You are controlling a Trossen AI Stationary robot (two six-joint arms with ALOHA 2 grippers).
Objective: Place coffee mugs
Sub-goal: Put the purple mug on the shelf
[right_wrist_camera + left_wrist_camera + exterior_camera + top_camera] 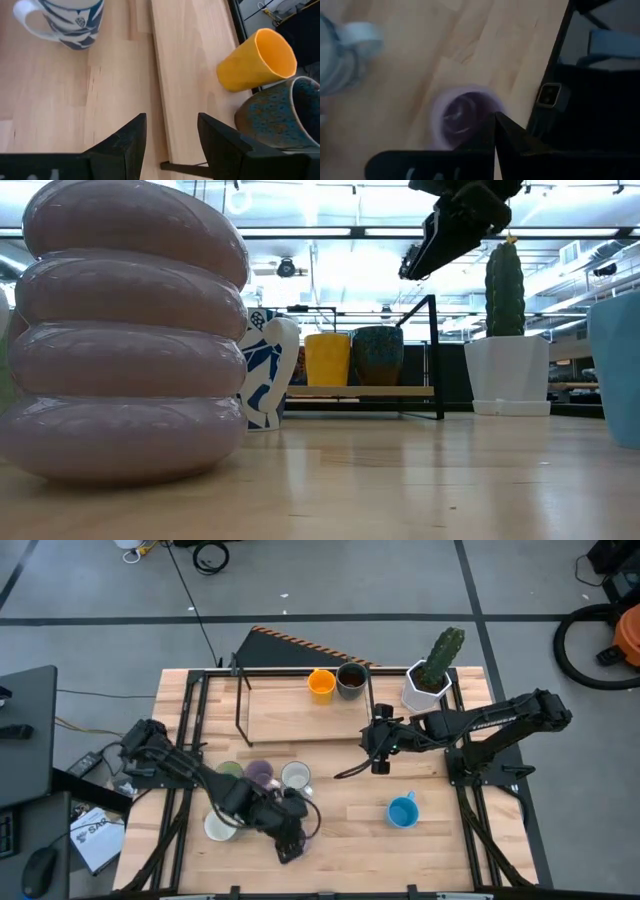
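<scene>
My left gripper (pixel 288 840) is in the air by the table's near edge, shut above a ribbed purple mug (pixel 125 330) that it hides from above. Behind it stand a green mug (pixel 229 771), a second purple mug (pixel 260 775), a white-and-blue mug (pixel 296 778) and a plain white mug (pixel 218 828). The orange mug (pixel 321 684) and the dark mug (pixel 352 680) stand on a raised shelf. The blue mug (pixel 402 811) stands alone on the right. My right gripper (pixel 380 745) hangs open in the air before the shelf, touching nothing. My left gripper comes at the purple mug from above, pointing down. Both dark fingers are shut together, well above the rim (pixel 487 102). The mug stands upright with its base on the table.
A white faceted cactus pot (pixel 425 688) stands at the shelf's right end. The wooden shelf (pixel 300 718) has thin black legs. Black frame rails run along the table's left and right sides. Bare wood lies between the blue mug and the left gripper.
</scene>
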